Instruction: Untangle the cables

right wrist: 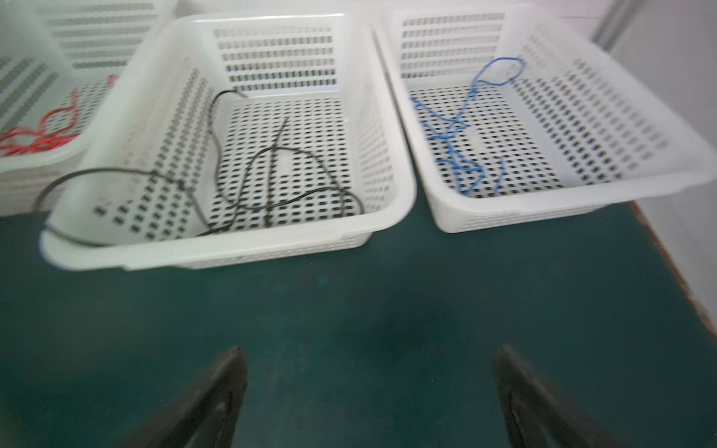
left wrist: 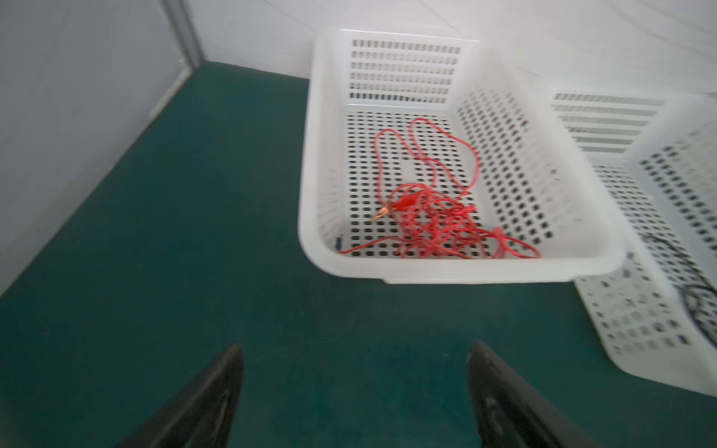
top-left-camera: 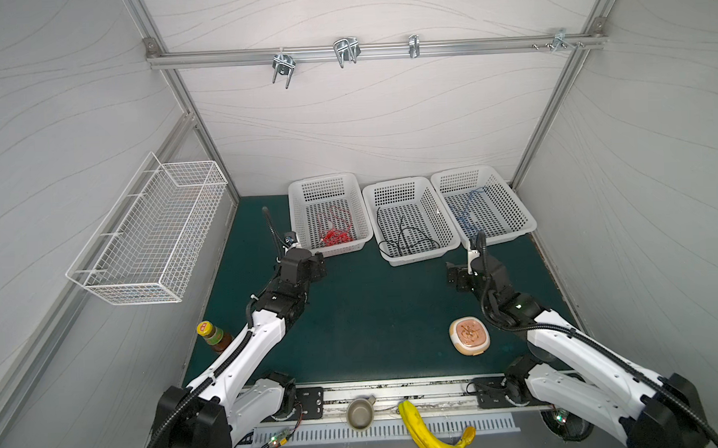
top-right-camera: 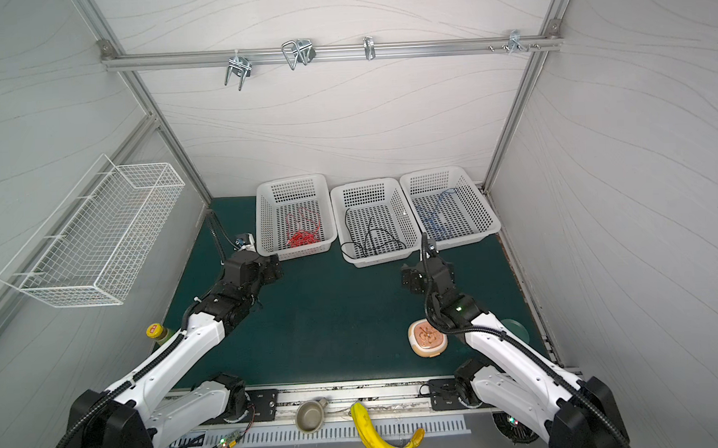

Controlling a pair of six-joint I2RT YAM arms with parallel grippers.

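Note:
The cables lie sorted in three white baskets at the back. Red cables (top-left-camera: 336,230) (top-right-camera: 303,231) (left wrist: 430,217) with a small clip fill the left basket (top-left-camera: 303,219) (left wrist: 310,194). A black cable (top-left-camera: 408,237) (top-right-camera: 374,239) (right wrist: 271,174) sits in the middle basket (top-left-camera: 417,258) (right wrist: 217,252), one loop hanging over its front left corner. A blue cable (top-left-camera: 467,216) (top-right-camera: 434,217) (right wrist: 454,132) lies in the right basket (top-left-camera: 523,222) (right wrist: 504,217). My left gripper (top-left-camera: 319,266) (left wrist: 355,349) hangs open over the mat before the left basket. My right gripper (top-left-camera: 453,277) (right wrist: 370,353) is open before the middle and right baskets. Both hold nothing.
The green mat (top-left-camera: 374,316) is the floor here. A small round tan box (top-left-camera: 469,336) lies at the right front. A sauce bottle (top-left-camera: 212,335) stands at the left edge. A wire rack (top-left-camera: 149,234) hangs on the left wall. A metal cup (top-left-camera: 359,412) and banana (top-left-camera: 429,434) lie at the front rail.

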